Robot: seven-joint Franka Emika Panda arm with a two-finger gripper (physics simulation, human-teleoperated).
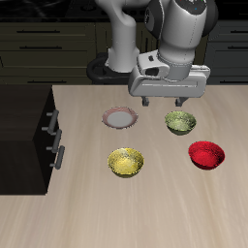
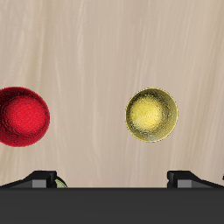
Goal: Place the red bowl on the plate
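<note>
The red bowl [image 1: 206, 154] sits upright on the wooden table, nearer the front edge than the green bowl; it also shows in the wrist view [image 2: 22, 116]. The plate [image 1: 120, 118], white-grey with a pinkish rim, lies flat farther back and holds nothing; it is out of the wrist view. My gripper [image 1: 163, 101] hangs above the table between the plate and the green bowl, well apart from the red bowl. It is open and empty, with its fingertips [image 2: 42, 178] set wide.
A green bowl [image 1: 180, 121] sits just under and beside the gripper. A yellow bowl [image 1: 126, 162] [image 2: 151, 115] sits nearer the front edge, in front of the plate. A dark drawer cabinet [image 1: 29, 126] stands at the table's side.
</note>
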